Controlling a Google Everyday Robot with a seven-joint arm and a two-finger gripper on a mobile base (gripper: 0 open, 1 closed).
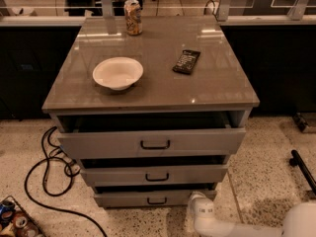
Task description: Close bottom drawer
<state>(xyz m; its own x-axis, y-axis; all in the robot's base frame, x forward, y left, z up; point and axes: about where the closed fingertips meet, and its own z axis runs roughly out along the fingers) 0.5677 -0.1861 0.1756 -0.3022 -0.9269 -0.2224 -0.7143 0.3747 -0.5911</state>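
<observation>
The bottom drawer (148, 199) is the lowest grey front of the cabinet, with a small black pull handle (156, 201). It stands pulled out a little, with a dark gap above its front. The middle drawer (153, 175) and the top drawer (153, 143) also stand out from the cabinet. My gripper (198, 204), white and rounded, is low at the drawer's right end, against or just in front of the front panel's right corner. The white arm (256, 226) runs off to the lower right.
On the cabinet top (212, 83) are a white bowl (117, 73), a black snack bar and a drink can (133, 17). A black cable (44, 172) loops on the speckled floor at the left. A box of small items (12, 221) sits at the lower left corner. A black bar (302, 169) lies at the right.
</observation>
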